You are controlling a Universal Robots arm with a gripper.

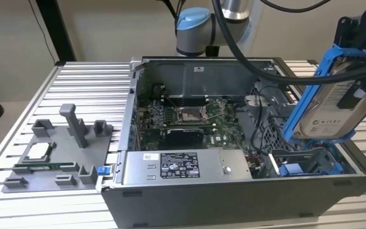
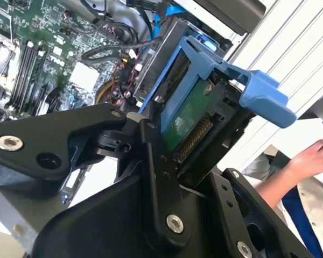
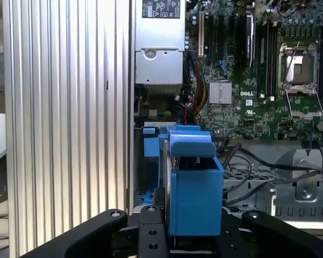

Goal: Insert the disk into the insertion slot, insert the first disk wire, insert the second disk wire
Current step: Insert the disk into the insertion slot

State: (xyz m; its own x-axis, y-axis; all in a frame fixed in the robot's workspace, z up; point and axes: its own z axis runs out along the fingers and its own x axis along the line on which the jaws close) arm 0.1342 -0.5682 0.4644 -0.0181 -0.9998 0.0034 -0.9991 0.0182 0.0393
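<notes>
Hand [image 3: 192,239] gripping disk [image 1: 331,108] (tilted), insertion slot [image 1: 307,164] partly hidden

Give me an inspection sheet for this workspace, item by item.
Surface: slotted aluminium table carrying the open PC case.
Job's things: disk held tilted above the insertion slot, not yet in.
Clutter: grey fixture tray at the exterior view's left.
Gripper: gripper shut on the disk.
Cables: loose black cables inside the case near the slot.
Surroundings: a person's hand beside the table.
</notes>
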